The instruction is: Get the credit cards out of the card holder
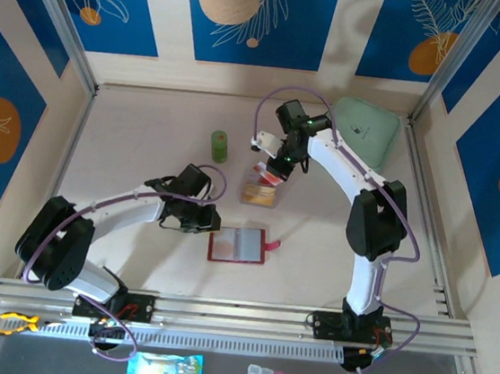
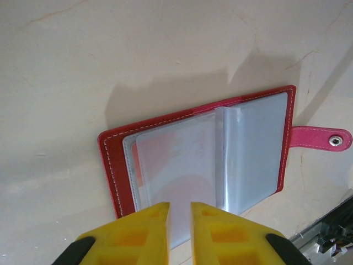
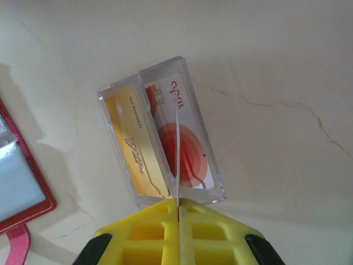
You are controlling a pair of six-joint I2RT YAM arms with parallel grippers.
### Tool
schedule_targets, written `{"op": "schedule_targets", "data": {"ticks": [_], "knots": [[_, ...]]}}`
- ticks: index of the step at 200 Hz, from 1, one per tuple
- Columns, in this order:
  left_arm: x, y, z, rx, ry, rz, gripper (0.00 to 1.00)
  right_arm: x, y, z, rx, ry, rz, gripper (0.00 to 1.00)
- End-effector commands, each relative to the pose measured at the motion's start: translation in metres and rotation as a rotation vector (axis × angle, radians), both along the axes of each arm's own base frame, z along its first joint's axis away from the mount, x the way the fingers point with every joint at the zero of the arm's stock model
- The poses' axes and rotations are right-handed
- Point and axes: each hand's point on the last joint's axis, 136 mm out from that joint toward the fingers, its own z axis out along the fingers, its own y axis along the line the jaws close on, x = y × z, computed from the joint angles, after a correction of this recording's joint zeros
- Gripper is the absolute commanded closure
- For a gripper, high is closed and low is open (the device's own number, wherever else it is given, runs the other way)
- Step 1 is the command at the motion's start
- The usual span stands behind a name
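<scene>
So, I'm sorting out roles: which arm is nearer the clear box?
Right. The right arm hangs just over the clear box, pinching a card; the left arm is over at the open red wallet.

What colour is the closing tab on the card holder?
The tab is pink, clearest in the left wrist view.

Open card holder (image 1: 237, 245); cards (image 3: 196, 149) seemingly apart

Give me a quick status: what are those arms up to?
Left end effector hovers over open wallet by a sleeve. Right end effector shut on card, edge-on over box. Two cards lie in box. Nothing blocking.
</scene>
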Motion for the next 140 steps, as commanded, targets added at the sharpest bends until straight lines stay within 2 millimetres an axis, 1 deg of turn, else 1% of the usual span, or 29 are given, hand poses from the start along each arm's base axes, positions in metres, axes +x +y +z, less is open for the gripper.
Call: {"op": "schedule_targets", "data": {"ticks": [1, 30, 71, 97, 107, 140], "knots": [[0.007, 0.004, 0.007, 0.006, -0.011, 0.023, 0.83, 0.006, 0.005, 0.007, 0.006, -0.022, 0.042, 1.0], [0.008, 0.006, 0.008, 0.007, -0.011, 0.031, 0.83, 0.01, 0.007, 0.007, 0.007, -0.025, 0.051, 1.0], [0.008, 0.011, 0.009, 0.013, -0.013, 0.042, 0.83, 0.011, 0.007, -0.003, -0.008, -0.01, 0.055, 1.0], [0.008, 0.013, 0.009, 0.014, -0.012, 0.046, 0.83, 0.011, 0.006, -0.007, -0.021, -0.006, 0.048, 0.89], [0.007, 0.013, 0.009, 0.013, -0.012, 0.047, 0.83, 0.012, 0.006, -0.005, -0.02, -0.012, 0.043, 0.86], [0.008, 0.012, 0.011, 0.001, -0.015, 0.049, 0.82, 0.008, 0.009, 0.004, -0.005, -0.025, 0.029, 0.85]]}}
